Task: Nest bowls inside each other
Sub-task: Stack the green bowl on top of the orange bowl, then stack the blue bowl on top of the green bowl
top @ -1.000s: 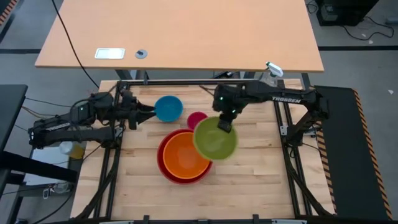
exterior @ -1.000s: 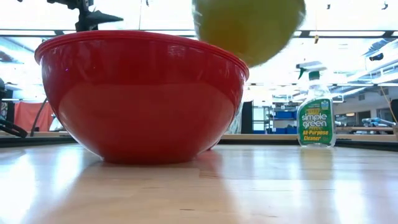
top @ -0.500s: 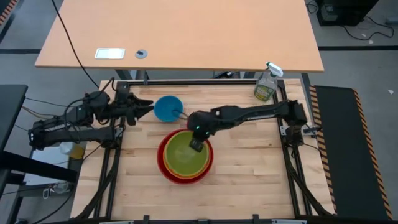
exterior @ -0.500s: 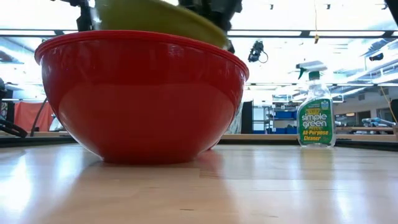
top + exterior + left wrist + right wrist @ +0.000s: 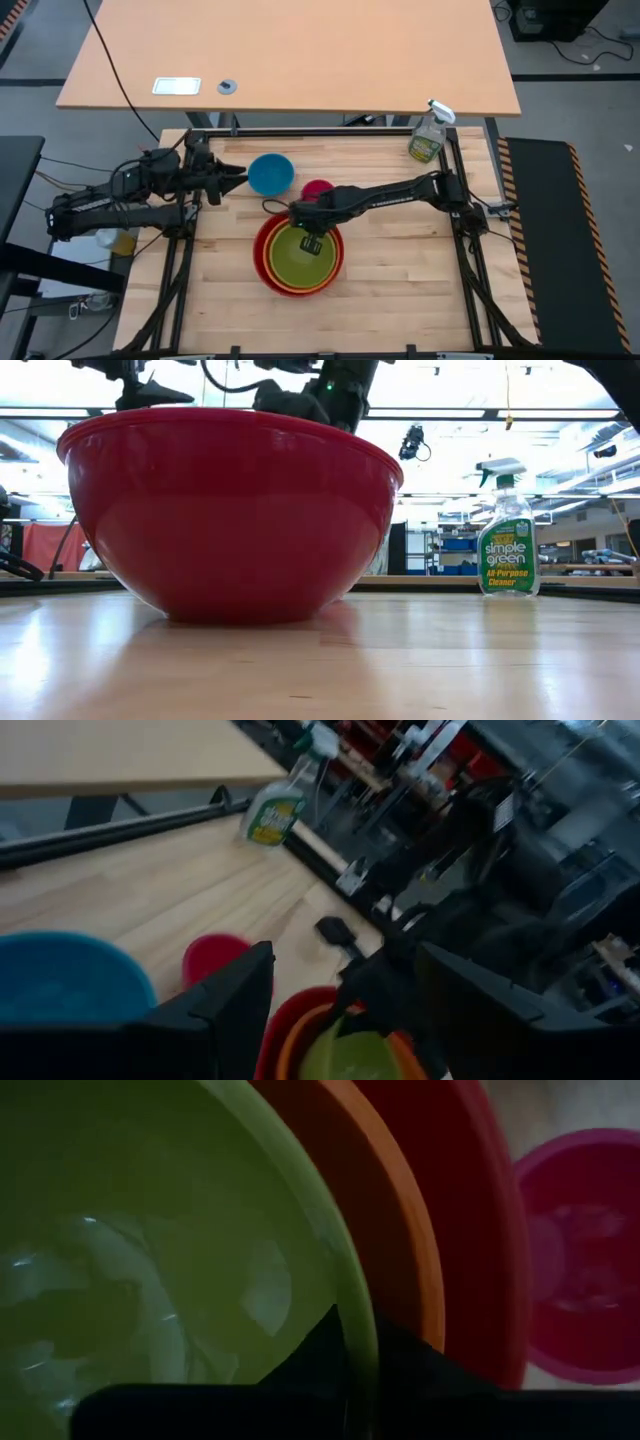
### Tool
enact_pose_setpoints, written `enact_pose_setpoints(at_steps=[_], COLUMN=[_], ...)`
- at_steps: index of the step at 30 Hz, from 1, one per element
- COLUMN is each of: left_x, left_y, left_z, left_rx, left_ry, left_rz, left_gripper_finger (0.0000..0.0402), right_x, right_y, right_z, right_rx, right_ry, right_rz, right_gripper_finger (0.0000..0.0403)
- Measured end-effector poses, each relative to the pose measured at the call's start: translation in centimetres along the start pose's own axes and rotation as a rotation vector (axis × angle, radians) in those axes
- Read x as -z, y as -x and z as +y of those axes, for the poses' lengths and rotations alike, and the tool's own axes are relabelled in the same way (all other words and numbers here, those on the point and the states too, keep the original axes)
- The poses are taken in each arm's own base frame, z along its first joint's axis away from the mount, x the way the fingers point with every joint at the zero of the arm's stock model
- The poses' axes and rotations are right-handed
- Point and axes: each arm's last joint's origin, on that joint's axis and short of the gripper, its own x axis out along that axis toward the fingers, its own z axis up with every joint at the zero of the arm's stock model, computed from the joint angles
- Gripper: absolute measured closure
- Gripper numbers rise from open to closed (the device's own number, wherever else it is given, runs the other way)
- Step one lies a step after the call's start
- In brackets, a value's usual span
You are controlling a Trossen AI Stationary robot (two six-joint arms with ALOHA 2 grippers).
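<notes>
The red bowl [image 5: 258,250] stands near the table's middle, with the orange bowl [image 5: 267,262] in it and the lime green bowl [image 5: 290,265] in the orange one. My right gripper [image 5: 311,243] reaches down into the stack, shut on the green bowl's rim. In the low view the red bowl's wall [image 5: 230,510] hides the inner bowls. The blue bowl [image 5: 270,173] and the small magenta bowl [image 5: 317,190] rest on their bases farther back. My left gripper [image 5: 236,180] hovers open just left of the blue bowl. My right gripper holds the lime green bowl by its rim [image 5: 352,1305], on the bowl's far right side. One finger [image 5: 318,1348] is inside the bowl and the other [image 5: 405,1360] outside, between the green and orange walls. The fingers come from above, slanting down. The bowl sits level inside the orange bowl.
A clear spray bottle [image 5: 428,136] stands at the table's far right corner. The magenta bowl [image 5: 580,1260] lies close behind the red bowl's rim [image 5: 465,1210]. Bare wood lies along the near edge and on the right of the stack.
My right gripper has carried the lime green bowl from above the red bowl's far right rim toward the left and near edges and down. The bowl, tilted in the air a second ago, now sits level inside the orange bowl, below the red rim.
</notes>
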Motion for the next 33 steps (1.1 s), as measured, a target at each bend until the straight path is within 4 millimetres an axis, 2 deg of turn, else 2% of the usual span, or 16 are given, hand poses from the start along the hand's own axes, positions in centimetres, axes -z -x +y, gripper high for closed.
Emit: enact_pose_setpoints(at_steps=[5, 10, 15, 19, 25, 28, 33], left_x=[0.8, 1.6, 2.4, 2.9, 3.5, 3.2, 2.8], left_y=[0.0, 0.0, -0.6, -1.8, -4.1, -5.5, -6.8], left_z=[0.6, 1.3, 2.0, 2.7, 4.8, 6.2, 9.0], left_rx=[-0.063, -0.150, -0.272, -0.411, -0.659, -0.709, -0.791], left_ry=[-0.002, 0.022, 0.044, 0.067, 0.185, 0.215, 0.255], left_rz=[0.083, 0.159, 0.230, 0.266, 0.323, 0.350, 0.425], left_gripper_finger=[0.0154, 0.0154, 0.0154, 0.0154, 0.0154, 0.0154, 0.0154], right_x=[-0.4, -1.0, -2.0, -2.6, -3.6, -4.0, -4.2], right_y=[0.5, 1.2, 3.7, 6.0, 9.4, 10.6, 11.7], right_z=[-0.2, -0.7, -1.7, -2.9, -4.9, -5.3, -5.3], right_rx=[-0.036, -0.117, -0.119, -0.099, -0.083, -0.089, -0.091], right_ry=[0.038, 0.003, -0.050, -0.062, -0.108, -0.118, -0.091], right_rz=[-0.026, -0.004, 0.023, 0.039, 0.023, -0.011, -0.046], right_gripper_finger=[0.0320, 0.0241, 0.0165, 0.0124, 0.0104, 0.0107, 0.0119])
